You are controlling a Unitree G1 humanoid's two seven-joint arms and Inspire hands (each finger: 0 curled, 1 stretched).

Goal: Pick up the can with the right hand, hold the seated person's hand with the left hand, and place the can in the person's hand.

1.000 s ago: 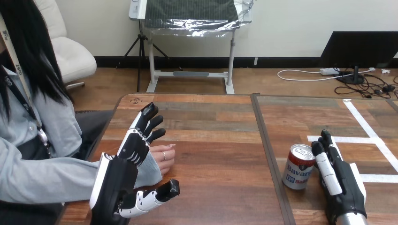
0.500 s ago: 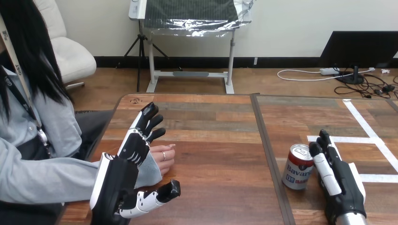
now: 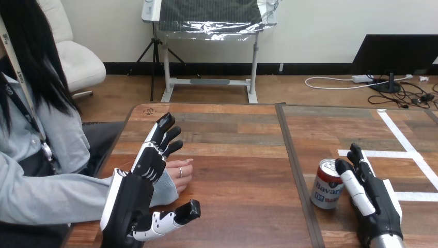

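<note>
Lower right, risk at the can: it stands upright on the desk, just right of the seam between the two desk tops, with the right robot hand along its right side. A sideways press before the fingers wrap would likely tip it or shove it left across the seam.
Lower left, risk at the hold: the left robot hand is raised over the person's hand. Closing too hard or off-centre could pinch the person's fingers or catch only the sleeve cuff.
Left of centre, risk at the handover: the person's hand appears to lie palm down on the desk. Unless it is turned up and steadied, the can may find no seat and drop.
Right robot hand pose: open, low over the desk, with straight fingers pointing up the frame beside the can. Whether they touch it I cannot tell; nothing is curled round it.
Left robot hand pose: open, its back to the camera, with fingers fanned up and slightly to the right and the thumb stretched toward the frame's lower centre. No finger grips the person's hand.
</note>
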